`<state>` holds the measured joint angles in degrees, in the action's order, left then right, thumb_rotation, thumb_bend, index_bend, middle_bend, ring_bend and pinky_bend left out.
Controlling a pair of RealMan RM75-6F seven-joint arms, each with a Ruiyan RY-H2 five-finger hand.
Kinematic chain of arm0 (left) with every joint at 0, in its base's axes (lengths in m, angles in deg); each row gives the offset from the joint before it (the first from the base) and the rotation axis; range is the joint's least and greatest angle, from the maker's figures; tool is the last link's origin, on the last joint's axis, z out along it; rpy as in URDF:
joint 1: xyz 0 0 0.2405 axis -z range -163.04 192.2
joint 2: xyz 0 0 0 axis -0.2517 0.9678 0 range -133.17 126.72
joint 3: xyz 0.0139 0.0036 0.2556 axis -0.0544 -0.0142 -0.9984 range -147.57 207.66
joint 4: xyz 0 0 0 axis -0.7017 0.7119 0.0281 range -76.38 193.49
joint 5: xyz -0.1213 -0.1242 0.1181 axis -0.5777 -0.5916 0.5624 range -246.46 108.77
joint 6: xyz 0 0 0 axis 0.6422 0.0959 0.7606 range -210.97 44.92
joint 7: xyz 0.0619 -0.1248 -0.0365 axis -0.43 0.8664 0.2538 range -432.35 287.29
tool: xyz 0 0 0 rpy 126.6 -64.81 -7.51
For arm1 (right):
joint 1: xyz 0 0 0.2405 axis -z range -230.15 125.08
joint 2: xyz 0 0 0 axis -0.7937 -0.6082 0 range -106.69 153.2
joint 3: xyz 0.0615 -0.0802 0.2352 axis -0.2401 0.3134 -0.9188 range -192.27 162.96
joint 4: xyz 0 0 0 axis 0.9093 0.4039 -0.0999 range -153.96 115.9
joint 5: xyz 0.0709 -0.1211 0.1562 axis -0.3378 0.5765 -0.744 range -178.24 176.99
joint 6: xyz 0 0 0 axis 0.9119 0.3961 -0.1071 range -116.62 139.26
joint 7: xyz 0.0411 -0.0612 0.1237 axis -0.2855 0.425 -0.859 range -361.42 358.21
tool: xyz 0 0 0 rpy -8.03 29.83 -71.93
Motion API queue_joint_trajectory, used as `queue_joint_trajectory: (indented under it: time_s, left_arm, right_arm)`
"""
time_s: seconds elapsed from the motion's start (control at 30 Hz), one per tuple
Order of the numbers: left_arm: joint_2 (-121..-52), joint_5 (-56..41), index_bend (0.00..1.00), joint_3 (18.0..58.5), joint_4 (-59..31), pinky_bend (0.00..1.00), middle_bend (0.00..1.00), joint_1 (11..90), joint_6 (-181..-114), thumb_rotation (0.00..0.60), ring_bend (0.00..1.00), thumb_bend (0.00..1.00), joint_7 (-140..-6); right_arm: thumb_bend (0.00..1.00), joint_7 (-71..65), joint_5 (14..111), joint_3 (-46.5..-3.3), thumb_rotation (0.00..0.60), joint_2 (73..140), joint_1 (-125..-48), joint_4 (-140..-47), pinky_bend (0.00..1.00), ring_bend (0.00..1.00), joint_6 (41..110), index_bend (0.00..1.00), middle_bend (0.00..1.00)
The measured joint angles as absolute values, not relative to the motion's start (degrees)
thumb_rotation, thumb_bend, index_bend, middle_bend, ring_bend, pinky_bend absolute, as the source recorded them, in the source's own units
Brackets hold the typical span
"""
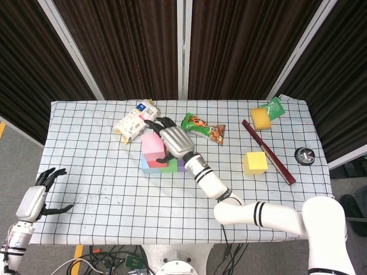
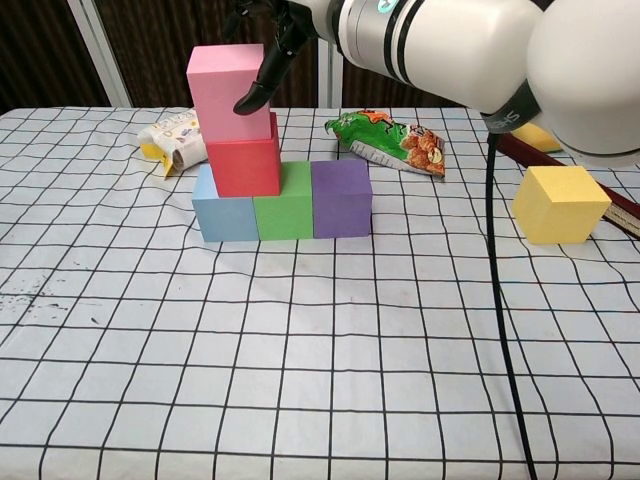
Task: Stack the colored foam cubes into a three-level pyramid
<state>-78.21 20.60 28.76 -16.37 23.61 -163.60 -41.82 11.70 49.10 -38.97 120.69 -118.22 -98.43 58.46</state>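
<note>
A: What stands at the middle of the table (image 2: 300,400)?
B: A row of three cubes: blue cube (image 2: 225,215), green cube (image 2: 287,208), purple cube (image 2: 342,198). The red cube (image 2: 244,166) sits on the blue and green ones, with the pink cube (image 2: 229,90) on top of it.

A: And the hands?
B: The right hand (image 1: 172,142) hovers at the pink cube's right side, fingers spread, a dark fingertip (image 2: 250,102) at the cube's face; contact cannot be told. The left hand (image 1: 35,197) is off the table's near left corner, fingers apart, holding nothing.

A: The last cube?
B: The yellow cube (image 2: 560,204) rests near the right edge, beside a dark red bar (image 1: 268,151).
</note>
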Motion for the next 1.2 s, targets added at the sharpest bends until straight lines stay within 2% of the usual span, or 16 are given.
queue_joint_trajectory:
  time_s: [0.23, 0.57, 0.87, 1.2]
  left_arm:
    - [-78.2, 21.0, 0.11, 28.8, -16.4, 0.01, 0.16, 23.6, -164.0, 0.600, 0.03, 0.00, -41.7]
    - [-78.3, 21.5, 0.11, 28.7, -16.5, 0.01, 0.16, 23.7, -164.5, 0.600, 0.03, 0.00, -42.3]
    - [-78.5, 21.7, 0.11, 28.6, -16.6, 0.01, 0.16, 23.8, -164.5, 0.600, 0.03, 0.00, -42.6]
    - [-79.0, 21.8, 0.11, 28.7, -17.0, 0.01, 0.16, 24.3, -164.0, 0.600, 0.03, 0.00, -43.9]
  right_arm:
    - [0.01, 11.4, 49.3, -38.6, 0.600, 121.1, -118.3, -98.1, 0.00, 0.00, 59.7, 0.00, 0.34]
    - [0.16, 10.2, 50.3, -39.2, 0.600, 121.2, -117.9, -98.3, 0.00, 0.00, 61.8, 0.00, 0.44]
    - [0.18, 6.5, 54.2, -38.9, 0.600, 118.4, -115.1, -100.5, 0.00, 0.01, 63.7, 0.00, 0.46]
    - [0.18, -1.7, 58.5, -34.6, 0.600, 111.4, -108.0, -101.5, 0.00, 0.03, 62.3, 0.00, 0.48]
